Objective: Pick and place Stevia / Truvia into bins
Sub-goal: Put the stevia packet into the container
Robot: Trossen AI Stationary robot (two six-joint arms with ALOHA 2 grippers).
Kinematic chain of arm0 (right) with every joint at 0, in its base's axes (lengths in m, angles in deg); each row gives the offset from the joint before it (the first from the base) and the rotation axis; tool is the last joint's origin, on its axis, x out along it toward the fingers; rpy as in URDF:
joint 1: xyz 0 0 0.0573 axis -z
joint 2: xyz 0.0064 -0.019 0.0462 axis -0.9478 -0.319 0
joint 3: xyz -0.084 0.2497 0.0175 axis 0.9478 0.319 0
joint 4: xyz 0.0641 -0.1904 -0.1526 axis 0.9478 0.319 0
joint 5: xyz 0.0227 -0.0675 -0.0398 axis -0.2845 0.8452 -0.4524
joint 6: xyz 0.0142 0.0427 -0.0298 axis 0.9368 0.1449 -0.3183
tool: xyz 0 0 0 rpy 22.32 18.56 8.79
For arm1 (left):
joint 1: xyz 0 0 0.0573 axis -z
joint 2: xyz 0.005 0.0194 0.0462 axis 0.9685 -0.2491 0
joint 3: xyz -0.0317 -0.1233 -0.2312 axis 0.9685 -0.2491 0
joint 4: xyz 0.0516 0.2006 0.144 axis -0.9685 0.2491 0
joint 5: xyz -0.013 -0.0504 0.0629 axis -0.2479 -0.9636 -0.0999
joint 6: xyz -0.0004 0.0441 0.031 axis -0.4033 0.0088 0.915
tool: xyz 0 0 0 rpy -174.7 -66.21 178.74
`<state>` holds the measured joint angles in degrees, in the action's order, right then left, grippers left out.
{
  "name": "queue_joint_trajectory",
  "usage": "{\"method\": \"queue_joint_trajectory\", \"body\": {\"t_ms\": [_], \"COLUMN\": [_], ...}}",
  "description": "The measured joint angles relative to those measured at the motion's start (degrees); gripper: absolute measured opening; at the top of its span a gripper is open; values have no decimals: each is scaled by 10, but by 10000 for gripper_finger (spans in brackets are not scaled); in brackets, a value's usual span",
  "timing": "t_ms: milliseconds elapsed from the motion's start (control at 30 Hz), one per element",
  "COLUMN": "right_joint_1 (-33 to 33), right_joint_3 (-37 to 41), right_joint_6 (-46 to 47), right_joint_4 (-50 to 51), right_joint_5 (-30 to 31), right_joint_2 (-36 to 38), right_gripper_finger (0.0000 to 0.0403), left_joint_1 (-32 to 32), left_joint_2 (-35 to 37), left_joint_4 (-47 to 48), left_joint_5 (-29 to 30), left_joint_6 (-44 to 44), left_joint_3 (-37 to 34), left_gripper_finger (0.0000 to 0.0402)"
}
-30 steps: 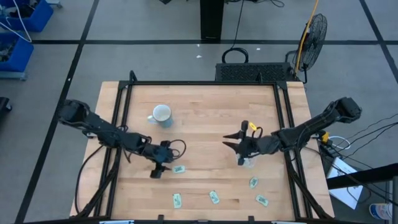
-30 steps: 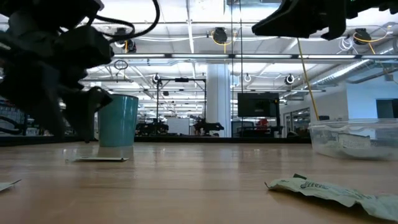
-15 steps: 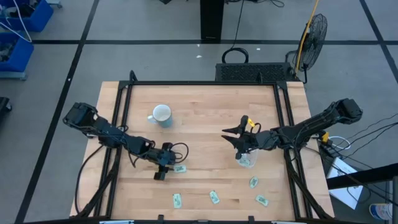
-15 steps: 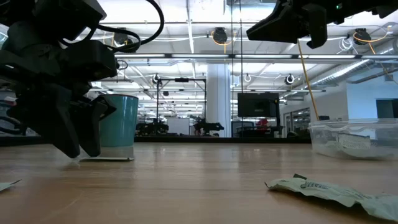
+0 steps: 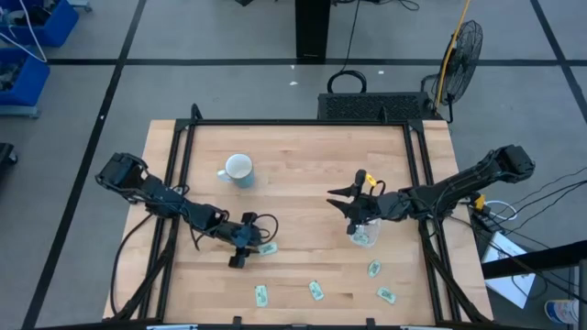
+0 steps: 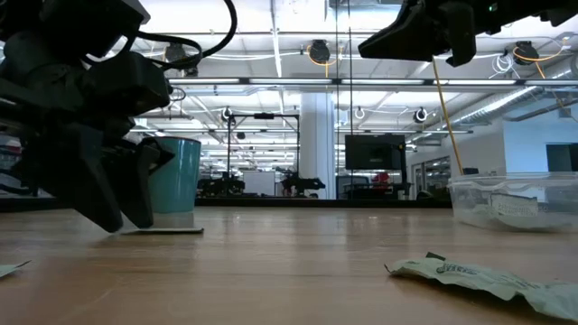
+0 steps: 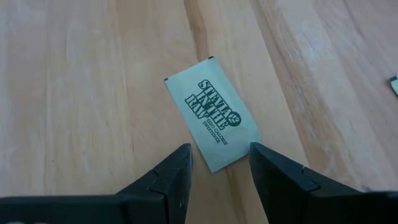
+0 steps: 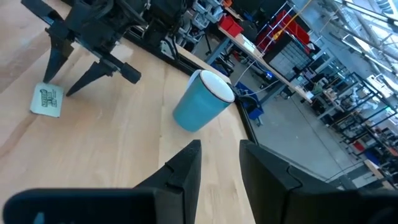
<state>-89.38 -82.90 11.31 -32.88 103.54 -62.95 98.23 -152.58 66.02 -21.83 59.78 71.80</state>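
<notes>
On the table point(image 5: 303, 156), the left gripper point(image 5: 240, 253) sits low at the left-centre front, its fingers point(image 7: 177, 171) apart and straddling the near corner of one packet point(image 7: 212, 121) lying flat on the wood. The mug point(image 5: 238, 169) stands behind it, toward the back left. Across the table the right gripper point(image 5: 353, 220) hangs above the tub point(image 5: 365, 236) (right of centre). Four more packets point(image 5: 316, 291) lie along the front edge.

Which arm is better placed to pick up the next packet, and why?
Left. The left gripper stands open at the table with a packet between its fingers; the right gripper hangs above the tub.
</notes>
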Motion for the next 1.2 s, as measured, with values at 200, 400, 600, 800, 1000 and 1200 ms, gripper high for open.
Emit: {"method": "queue_joint_trajectory", "body": {"t_ms": [200, 400, 600, 800, 1000, 1200], "right_joint_1": [0, 0, 0, 0, 0, 0], "right_joint_3": [0, 0, 0, 0, 0, 0], "right_joint_6": [4, 17, 17, 17, 17, 17], "right_joint_4": [0, 1, 1, 1, 1, -2], "right_joint_5": [0, 0, 0, 0, 0, 0], "right_joint_2": [0, 0, 0, 0, 0, 0], "right_gripper_finger": [105, 105, 105, 105, 105, 105], "left_joint_1": [0, 0, 0, 0, 0, -17], "left_joint_2": [-26, -30, -31, -32, -25, -13], "left_joint_4": [-14, -13, -11, -13, -35, -51], "left_joint_5": [-3, -3, -6, -2, 10, 68], "left_joint_6": [32, 65, 71, 71, 87, 150], "left_joint_3": [1, 1, 1, 1, 0, 33], "left_gripper_finger": [168, 158, 82, 8, 4, 4]}}
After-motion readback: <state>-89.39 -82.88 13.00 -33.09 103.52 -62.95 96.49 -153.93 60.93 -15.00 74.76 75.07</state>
